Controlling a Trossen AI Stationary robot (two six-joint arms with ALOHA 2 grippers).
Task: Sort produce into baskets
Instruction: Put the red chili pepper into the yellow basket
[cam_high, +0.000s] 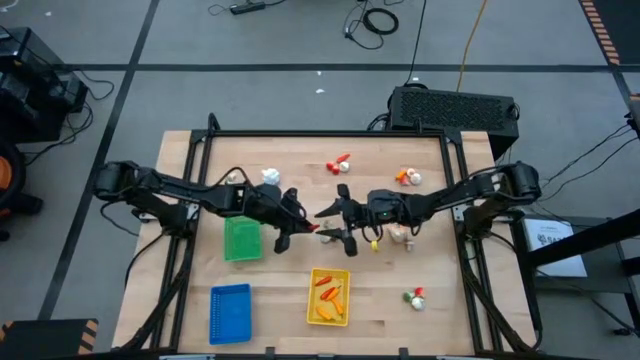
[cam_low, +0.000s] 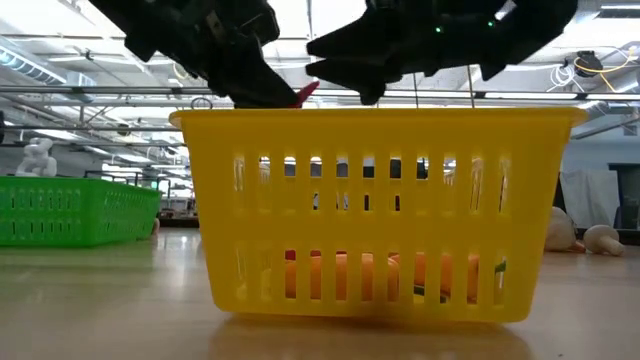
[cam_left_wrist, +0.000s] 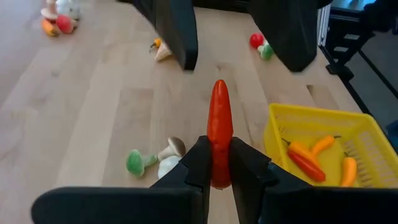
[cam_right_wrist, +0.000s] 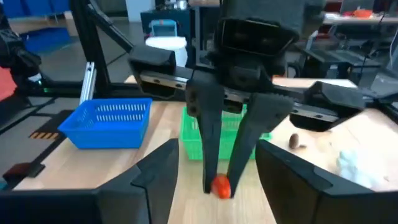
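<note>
While left gripper pinches slim red toy pepper at mid-table, just beyond yellow slotted plastic basket, right gripper faces it, fingers spread, empty. Pepper likely light, rigid, slick; best gripped across thick middle, not tapered tip.

In the low view the yellow basket hides most of the table, its produce showing only through slots. Both arms are cut off at the top edge.
</note>
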